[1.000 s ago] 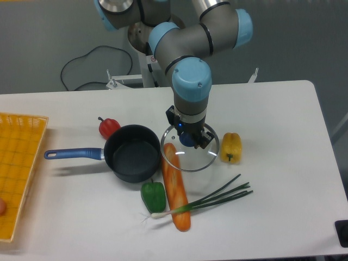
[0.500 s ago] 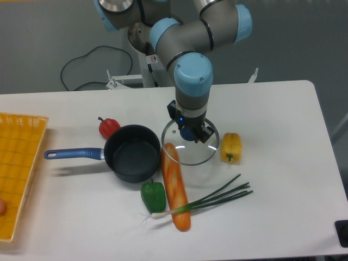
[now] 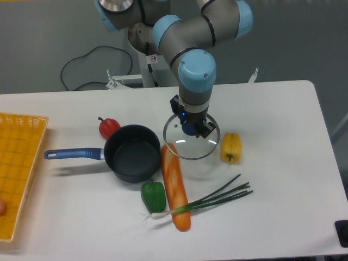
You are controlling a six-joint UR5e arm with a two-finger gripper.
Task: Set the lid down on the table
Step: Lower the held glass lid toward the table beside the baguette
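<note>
The gripper [image 3: 191,129] is gripping the lid [image 3: 191,137] by its knob, jaws pinching it, above the table [image 3: 272,174]. Risk: the rim is hanging near the baguette [image 3: 175,186] at 7 o'clock and could be landing tilted on it, sliding.

The gripper [image 3: 191,127] covers the middle of the lid [image 3: 192,148] — but its knob and the fingertips can be made out. The yellow basket [image 3: 19,174] runs off the left edge, a small reddish thing [image 3: 2,206] in it half cut away. A dark object [image 3: 342,232] sits clipped at the lower right — unidentifiable.
</note>
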